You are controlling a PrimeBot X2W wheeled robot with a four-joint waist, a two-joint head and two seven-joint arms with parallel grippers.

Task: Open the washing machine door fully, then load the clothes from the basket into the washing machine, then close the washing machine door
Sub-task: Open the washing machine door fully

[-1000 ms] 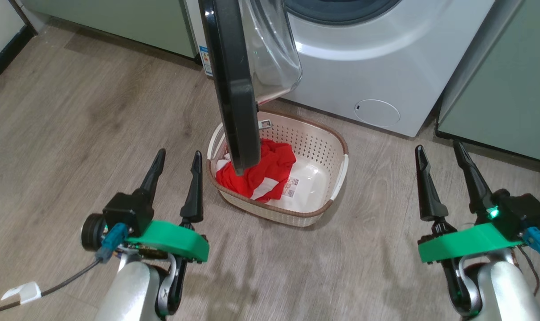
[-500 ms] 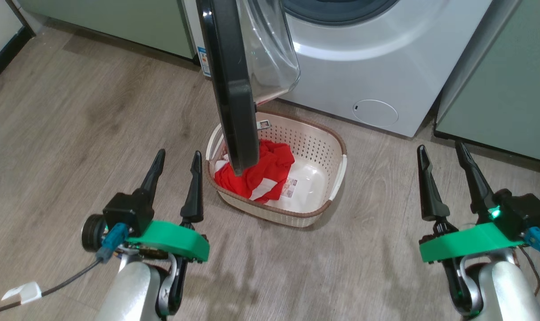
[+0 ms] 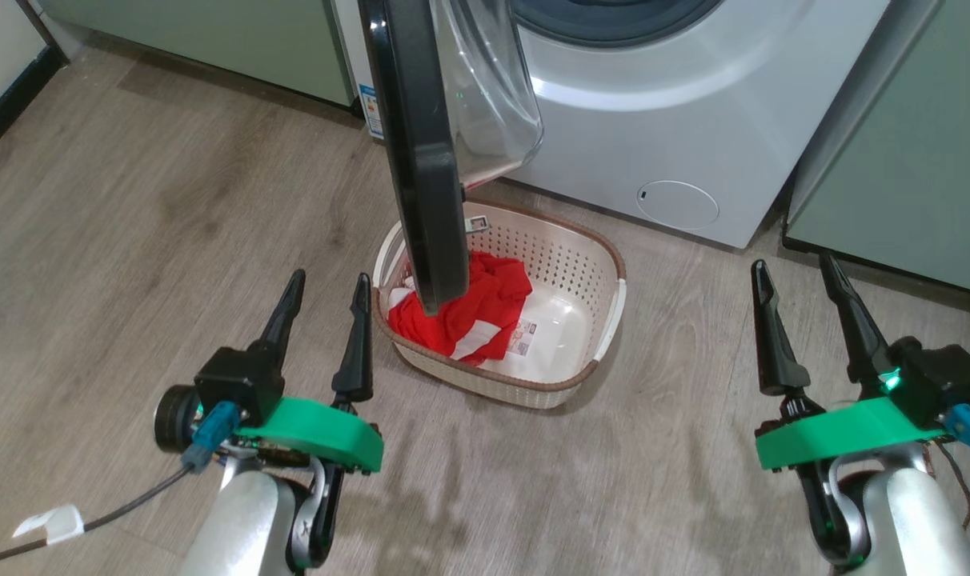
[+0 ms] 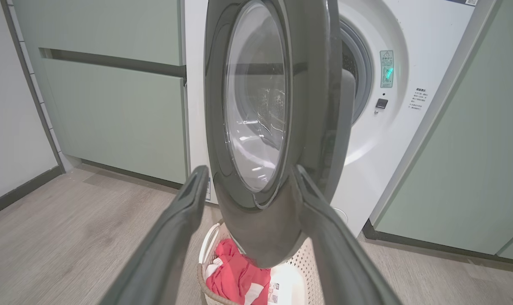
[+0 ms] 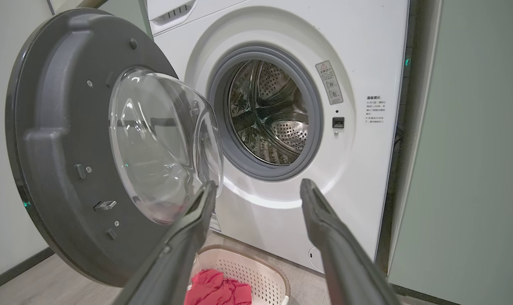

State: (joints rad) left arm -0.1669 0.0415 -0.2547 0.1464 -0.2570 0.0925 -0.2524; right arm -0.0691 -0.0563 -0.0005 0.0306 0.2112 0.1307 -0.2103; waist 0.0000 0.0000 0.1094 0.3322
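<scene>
door [image 3: 421, 160] open over basket [image 3: 567, 258] | red clothes [image 3: 462, 314] heaped in basket's left end | washing machine [image 3: 677, 104] drum exposed

The washing machine door [image 3: 421, 160] stands open over the basket [image 3: 565, 264] holding the clothes [image 3: 489, 308]; left hand [image 3: 330, 278] and right hand [image 3: 792, 262] gape empty.

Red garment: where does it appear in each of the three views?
Head view: red garment at centre, partly behind the door.
Left wrist view: red garment at bottom centre, below the door.
Right wrist view: red garment at the bottom edge, left of centre.
Shared landmark: the basket holding it.
</scene>
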